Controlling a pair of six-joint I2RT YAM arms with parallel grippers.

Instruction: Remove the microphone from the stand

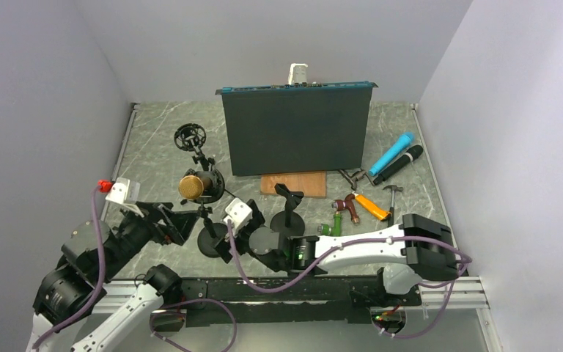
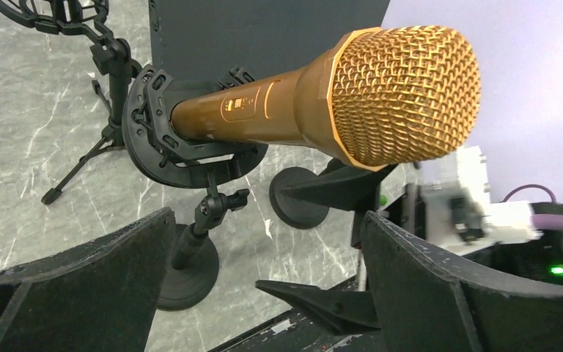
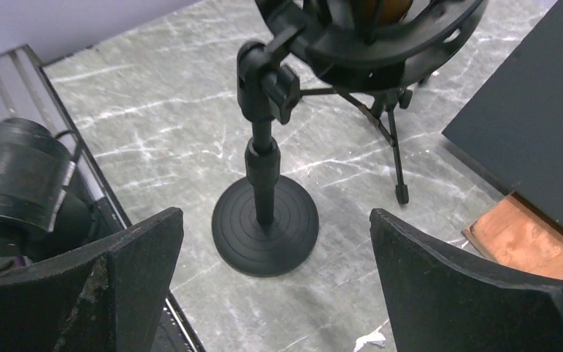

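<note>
Jaws were spread wide on both arms: left gripper [image 2: 267,216] levelled beneath the microphone [image 2: 322,95], right gripper [image 3: 276,213] nearly level, the stand [image 3: 266,235] ahead.

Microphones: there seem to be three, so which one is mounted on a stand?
The gold microphone, held in the black stand. The blue microphone and black microphone lie loose on the table, far right.

The microphone [image 1: 190,186] sat in the stand [image 1: 211,243] on the table [image 1: 154,150], before and left of the board [image 1: 293,136]; tools [image 1: 370,206] lay to its right.
</note>
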